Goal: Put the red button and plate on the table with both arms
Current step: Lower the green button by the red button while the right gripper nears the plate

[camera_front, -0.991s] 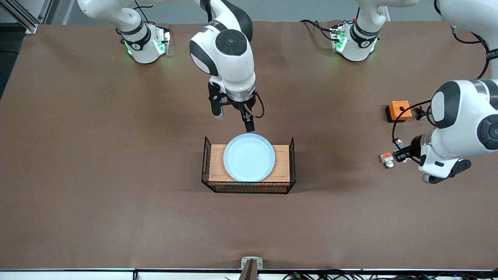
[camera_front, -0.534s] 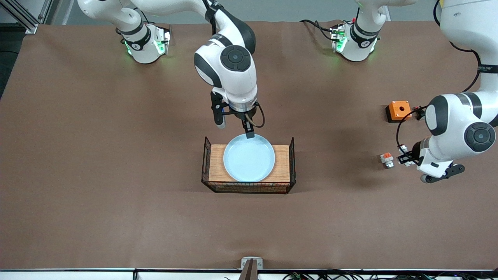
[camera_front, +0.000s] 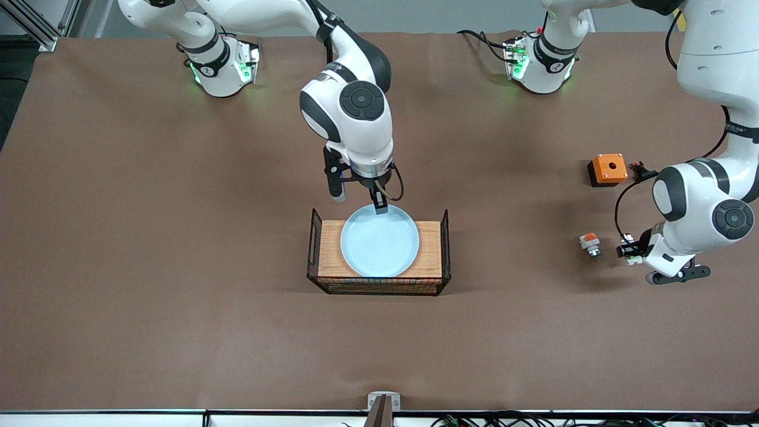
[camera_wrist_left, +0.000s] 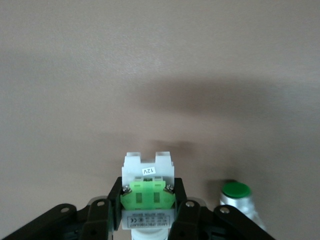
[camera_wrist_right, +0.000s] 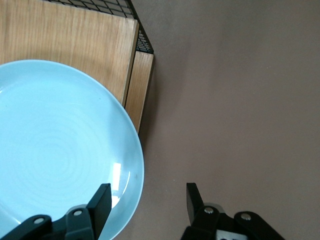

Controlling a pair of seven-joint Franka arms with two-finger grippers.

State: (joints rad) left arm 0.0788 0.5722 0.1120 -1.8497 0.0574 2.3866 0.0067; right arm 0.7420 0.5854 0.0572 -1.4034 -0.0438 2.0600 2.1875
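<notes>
The right gripper (camera_wrist_right: 145,202) straddles the round light-blue plate's (camera_front: 379,240) rim, fingers apart (ready to pinch); the left gripper (camera_wrist_left: 148,210) clamps the green-blocked red button (camera_wrist_left: 148,192) over the brown worktop (camera_front: 178,326).

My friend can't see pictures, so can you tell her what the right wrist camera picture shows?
The right gripper straddles the rim of the light blue plate, one of its black fingers over the plate and the other outside it, still apart. The plate sits on the wooden-topped wire crate, with the brown table beside it.
</notes>
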